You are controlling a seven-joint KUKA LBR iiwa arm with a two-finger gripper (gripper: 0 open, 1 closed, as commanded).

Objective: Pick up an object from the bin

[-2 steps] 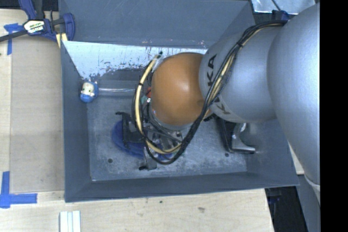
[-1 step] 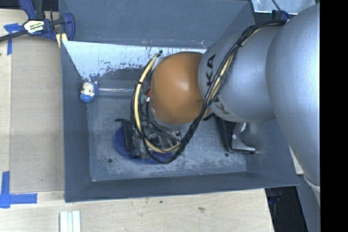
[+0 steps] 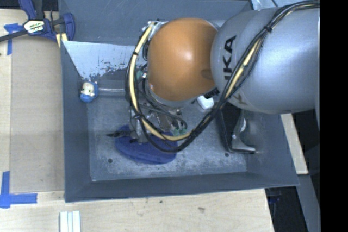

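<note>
Entry: lettering on the silver arm housing (image 3: 277, 57). Black block capitals reading "KA", running along the casing just beside the orange cover (image 3: 179, 57). A black-and-yellow cable (image 3: 247, 60) crosses close by. Partial mark; the rest cannot be made out.

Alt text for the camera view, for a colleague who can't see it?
The gripper hangs low over a dark blue cloth-like thing in the lower middle of the grey bin. A small clear bottle with a blue cap lies to the left, a black and silver thing to the right.
</note>
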